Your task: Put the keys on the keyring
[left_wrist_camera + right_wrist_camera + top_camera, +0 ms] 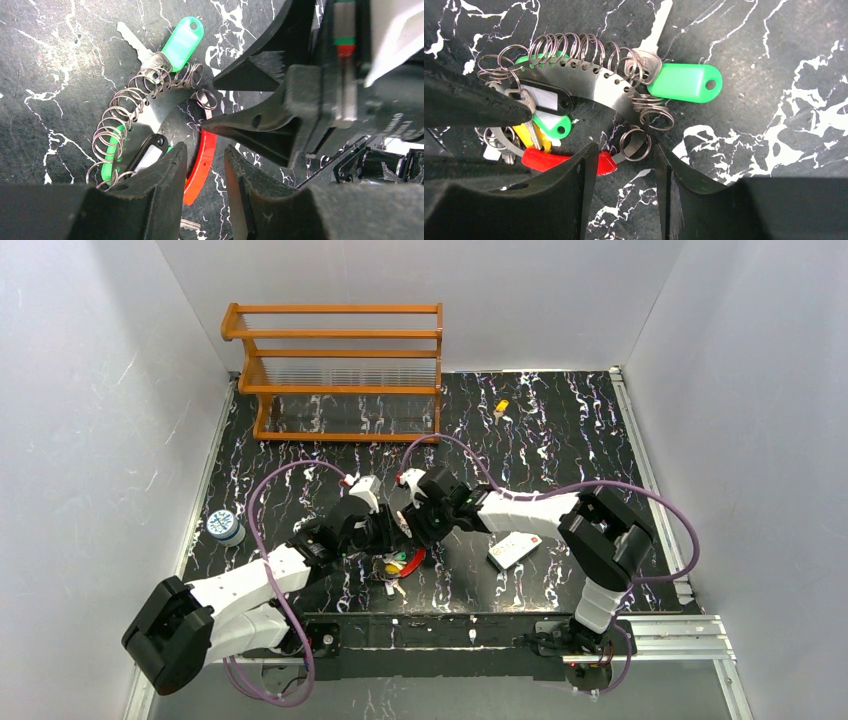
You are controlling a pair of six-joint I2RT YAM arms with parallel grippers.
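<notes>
Red plastic first. Find the red section [200,170] of the keyring [589,82] running between the fingers of the left gripper [204,152], at the near middle of the table [600,440]. Read these jaws as partly open: straddling the red section, with a sliver of gap on one side and no clamp visible. Close squarely across the red section before anything else, pinning the loop flat (otherwise likely to swing away under any push).

Read the right gripper [625,155] as open as well, with nothing held and bare tabletop between the fingers. Bring its tips onto the split ring [635,144] lying just beyond them at the end of the metal arc; approach low and slowly, avoiding the crowded wire rings alongside.

Check the green key [684,82] at the outer edge of the arc, head against the rings; cannot tell whether threaded or merely touching.

Fetch the yellow key [501,407] last: lying alone at the far side of the table, well apart from the keyring, near the wooden rack [340,370]. Pass clear of the white card [513,550] on the way.
</notes>
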